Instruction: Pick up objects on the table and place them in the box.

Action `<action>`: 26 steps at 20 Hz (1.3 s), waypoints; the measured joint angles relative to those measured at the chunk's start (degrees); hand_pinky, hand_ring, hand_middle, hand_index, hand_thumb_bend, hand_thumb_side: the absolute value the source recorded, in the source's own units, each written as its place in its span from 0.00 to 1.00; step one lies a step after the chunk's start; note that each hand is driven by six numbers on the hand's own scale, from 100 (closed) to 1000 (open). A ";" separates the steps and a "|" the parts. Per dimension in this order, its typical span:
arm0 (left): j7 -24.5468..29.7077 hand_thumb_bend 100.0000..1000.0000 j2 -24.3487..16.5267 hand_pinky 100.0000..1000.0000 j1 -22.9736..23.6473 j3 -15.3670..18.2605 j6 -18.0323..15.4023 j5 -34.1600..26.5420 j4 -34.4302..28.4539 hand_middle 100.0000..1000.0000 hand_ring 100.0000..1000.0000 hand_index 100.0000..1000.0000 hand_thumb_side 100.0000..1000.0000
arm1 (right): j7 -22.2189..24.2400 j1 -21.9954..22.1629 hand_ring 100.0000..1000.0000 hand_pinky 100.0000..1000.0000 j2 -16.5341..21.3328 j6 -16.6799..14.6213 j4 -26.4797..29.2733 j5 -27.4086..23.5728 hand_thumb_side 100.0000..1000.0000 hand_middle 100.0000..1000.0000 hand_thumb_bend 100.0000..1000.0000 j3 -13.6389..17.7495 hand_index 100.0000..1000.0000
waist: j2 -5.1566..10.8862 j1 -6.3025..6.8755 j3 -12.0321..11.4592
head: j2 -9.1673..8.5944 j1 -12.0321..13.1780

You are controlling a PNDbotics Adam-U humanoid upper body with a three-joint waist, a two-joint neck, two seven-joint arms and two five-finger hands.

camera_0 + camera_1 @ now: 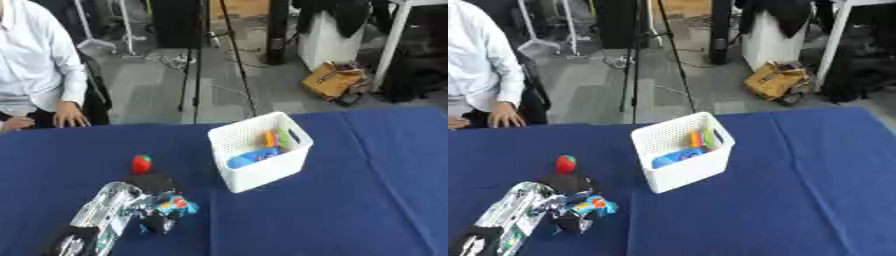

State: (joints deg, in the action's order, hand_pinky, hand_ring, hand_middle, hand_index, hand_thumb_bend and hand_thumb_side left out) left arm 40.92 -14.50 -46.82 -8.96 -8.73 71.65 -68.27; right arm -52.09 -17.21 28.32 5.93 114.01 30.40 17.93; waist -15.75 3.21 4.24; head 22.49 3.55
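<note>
Box [262, 172]: one white perforated box, upright at mid-desk, holding a blue item and orange, yellow and green pieces.
Desk [367, 200]: covered by a blue cloth; a person's hand rests on its far left edge.
Loose objects: one small red object with a green end [142, 163] lies left of the box, just beyond the hand.
Left hand [157, 200]: near the lower left, fingers curled round one blue and orange toy [178, 205].
Path: open cloth lies between hand and box.
Right hand: out of sight.
</note>
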 measured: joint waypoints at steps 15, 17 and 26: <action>0.11 0.00 2.03 0.38 -3.06 0.97 -0.10 1.69 -1.44 0.66 0.57 0.66 0.17 | 0.00 -0.16 0.82 0.82 0.00 0.00 0.00 0.00 0.68 0.59 0.00 0.00 0.68 | 0.00 0.00 0.13 | -0.02 0.02; 0.18 0.00 2.22 0.37 -3.18 1.03 -0.14 1.80 -1.47 0.64 0.56 0.64 0.17 | 0.00 -0.16 0.82 0.82 0.00 0.00 0.00 0.00 0.68 0.59 0.00 0.00 0.68 | 0.00 0.00 0.17 | -0.02 0.02; 2.69 0.00 3.30 0.30 -6.49 1.03 -0.14 2.91 -1.45 0.62 0.55 0.63 0.16 | 0.04 -0.16 0.82 0.82 0.00 0.08 0.00 -0.01 0.68 0.59 0.00 -0.01 0.68 | 0.09 0.22 0.29 | -0.01 0.02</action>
State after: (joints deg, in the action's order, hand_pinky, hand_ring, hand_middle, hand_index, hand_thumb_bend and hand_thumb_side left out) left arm 43.61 -11.20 -53.31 -7.93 -8.87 74.56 -69.72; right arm -52.04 -17.36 28.32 6.01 114.01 30.40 17.92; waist -15.66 3.43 4.53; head 22.49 3.57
